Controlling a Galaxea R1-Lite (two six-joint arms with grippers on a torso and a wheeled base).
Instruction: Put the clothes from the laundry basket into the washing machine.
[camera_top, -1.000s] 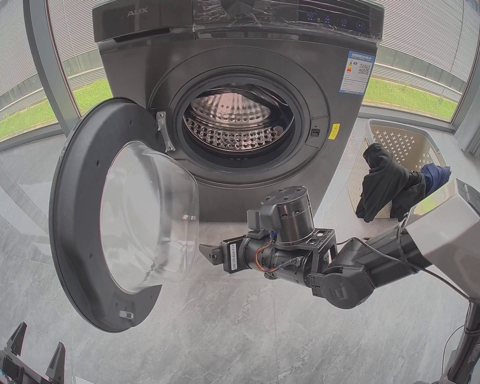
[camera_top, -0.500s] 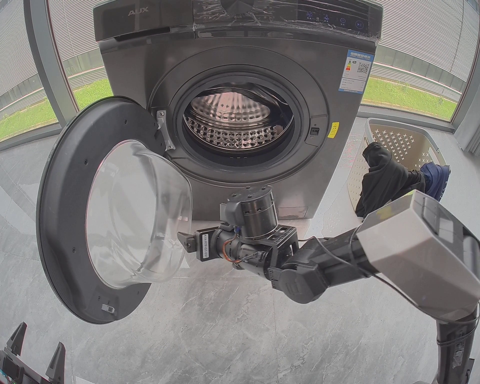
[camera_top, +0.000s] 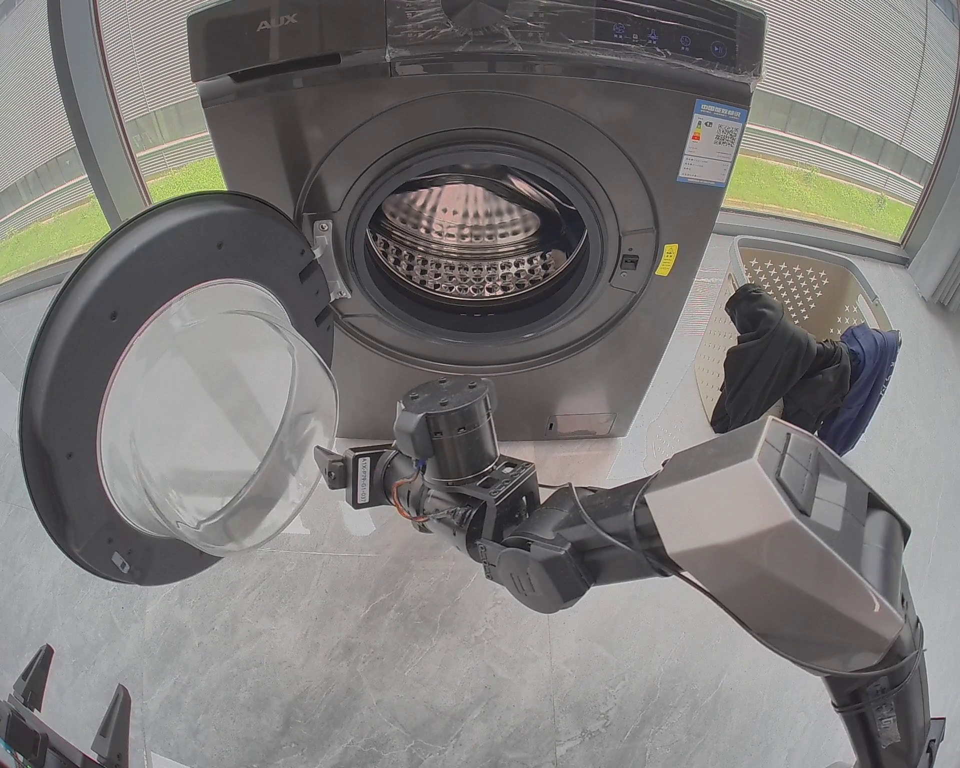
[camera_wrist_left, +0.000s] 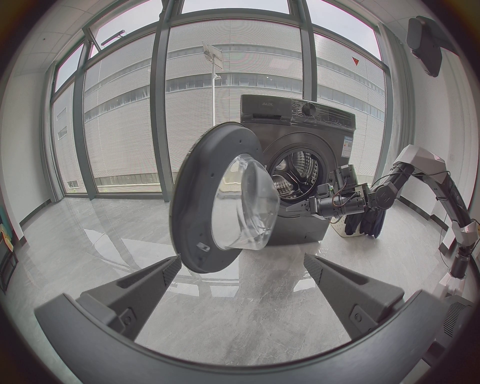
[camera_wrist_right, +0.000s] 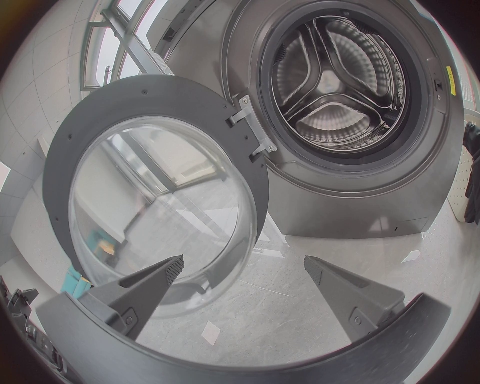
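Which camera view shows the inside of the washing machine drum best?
The right wrist view: it looks straight into the drum, showing paddles and back wall. The head view shows mainly its perforated lower wall; the left wrist view shows it far off.

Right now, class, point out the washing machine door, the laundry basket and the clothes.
washing machine door (camera_top: 66, 400), head view, dark outer ring
laundry basket (camera_top: 810, 280), head view, perforated inner wall
clothes (camera_top: 770, 365), head view, black garment over rim

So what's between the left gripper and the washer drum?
In the left wrist view, the open door and my right arm stand partly between the left gripper and the drum; otherwise bare floor.
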